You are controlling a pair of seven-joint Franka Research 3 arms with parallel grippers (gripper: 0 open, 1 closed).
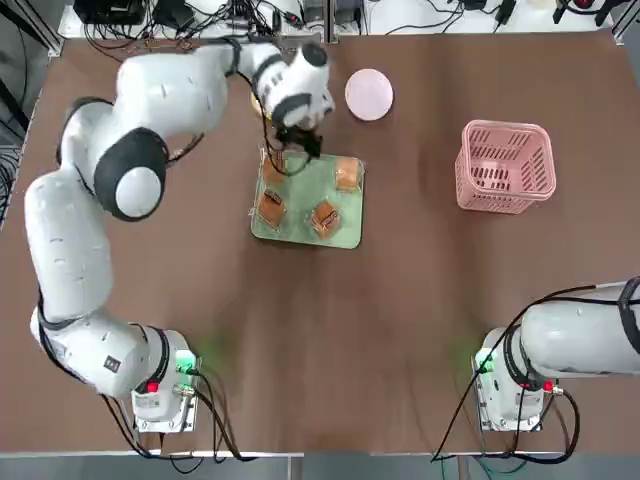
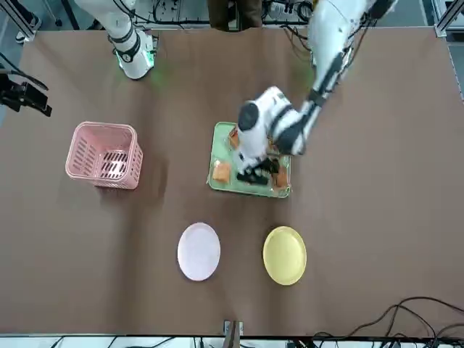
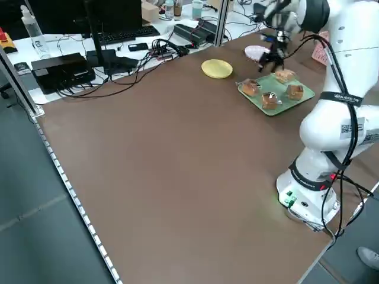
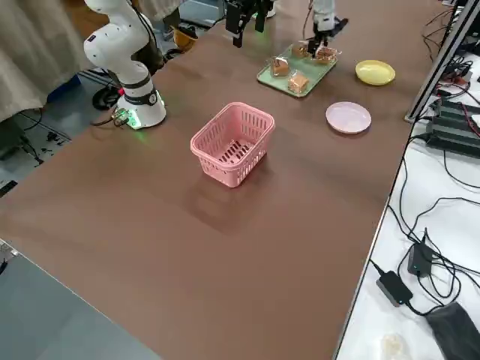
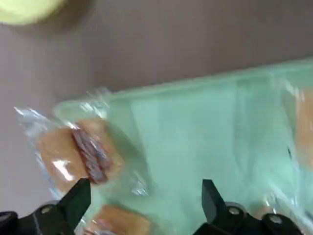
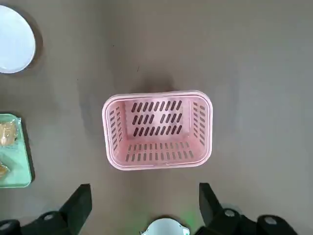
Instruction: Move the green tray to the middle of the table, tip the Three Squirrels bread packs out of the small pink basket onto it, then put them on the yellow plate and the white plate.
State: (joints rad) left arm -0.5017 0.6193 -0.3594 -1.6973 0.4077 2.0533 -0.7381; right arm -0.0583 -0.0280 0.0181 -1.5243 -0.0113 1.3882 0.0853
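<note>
The tray [image 1: 340, 205] is lying at the middle of the table [image 1: 400, 330], with four bread packs [image 1: 325, 218] resting on it, one near each corner. The basket [image 1: 505, 165] is standing upright and empty, well apart on the robot's right. The white plate [image 1: 369, 94] and the yellow plate [image 2: 284, 254] are sitting beyond the tray, both bare.

The left gripper [image 1: 297, 150] is hovering over the far left corner of the tray, jaws spread wide and holding nothing. The right gripper [image 6: 144, 208] is parked near its base, looking down at the basket, jaws likewise spread and empty.

Step in hand, as judged: picking the first pack off the tray for transfer to a plate.

Risks from here:
- The packs are wrapped in slick, crinkled film. Jaws closing on loose film rather than on the bread are likely to let the pack slip out during the lift.
- In the left wrist view the corner pack [image 5: 73, 154] is lying off to one side of the jaws, partly over the tray rim. A descent without re-centring could push it off onto the table.
- A neighbouring pack is lying just beside it; spread jaws could nudge or catch both.
- The tray is light; a jaw striking its rim could shift it.
</note>
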